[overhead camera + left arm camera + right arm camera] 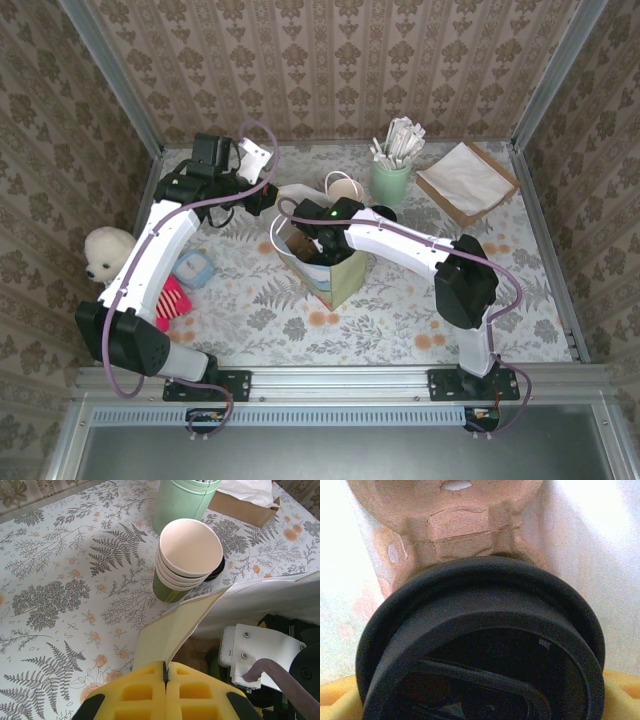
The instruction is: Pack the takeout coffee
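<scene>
While the left jaws, yellow pads point(137, 697) pressed together, pinch the rim flap of the paper bag point(172, 630) standing on the fern-printed worktop point(60, 585), the right arm point(400, 240) reaches down into that bag. There the takeout coffee point(480, 640) sits between the right jaws, its black lid before a moulded cardboard carrier point(465, 525). Whether they grip it I cannot tell. A stack of lidless green cups point(187, 562) stands just beside the bag.

Black-lidded takeout coffee point(480, 645) (apparently inside bag point(600, 555))
</scene>
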Robot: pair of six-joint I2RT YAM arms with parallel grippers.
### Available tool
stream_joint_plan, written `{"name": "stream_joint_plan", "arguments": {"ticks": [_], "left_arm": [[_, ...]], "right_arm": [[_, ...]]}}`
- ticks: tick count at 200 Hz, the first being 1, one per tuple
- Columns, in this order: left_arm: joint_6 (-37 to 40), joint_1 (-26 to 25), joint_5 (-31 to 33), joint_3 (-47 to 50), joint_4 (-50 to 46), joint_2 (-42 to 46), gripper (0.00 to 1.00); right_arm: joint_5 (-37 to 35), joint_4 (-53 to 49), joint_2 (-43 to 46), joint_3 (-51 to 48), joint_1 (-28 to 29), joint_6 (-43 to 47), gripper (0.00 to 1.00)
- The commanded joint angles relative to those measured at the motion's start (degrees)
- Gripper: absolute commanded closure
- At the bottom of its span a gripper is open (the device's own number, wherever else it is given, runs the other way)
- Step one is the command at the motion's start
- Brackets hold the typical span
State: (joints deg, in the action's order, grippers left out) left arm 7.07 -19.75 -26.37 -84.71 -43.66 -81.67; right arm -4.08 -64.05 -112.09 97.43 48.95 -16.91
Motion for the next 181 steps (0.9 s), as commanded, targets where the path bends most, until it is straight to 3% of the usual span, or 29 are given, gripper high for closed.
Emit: {"name": "stream_joint_plan", "arguments": {"ticks": [1,91,181], "left_arm": [[-0.2,0.3,-0.5,-0.2,2.1,0.8,1.0],[-0.1,0.3,-0.2,-0.5,1.6,0.5,1.0],[-0.4,0.3,-0.7,-0.9,1.3,0.2,1.0]], "right_arm": [[1.3,-2.4,1.9,1.3,-0.1,-0.7,0.13],[1.8,-2.8,2.5,1.3,-0.2,0.1,0.0],[0.9,-1.2,4.2,1.7,-0.1,-0.7,0.0]]}}
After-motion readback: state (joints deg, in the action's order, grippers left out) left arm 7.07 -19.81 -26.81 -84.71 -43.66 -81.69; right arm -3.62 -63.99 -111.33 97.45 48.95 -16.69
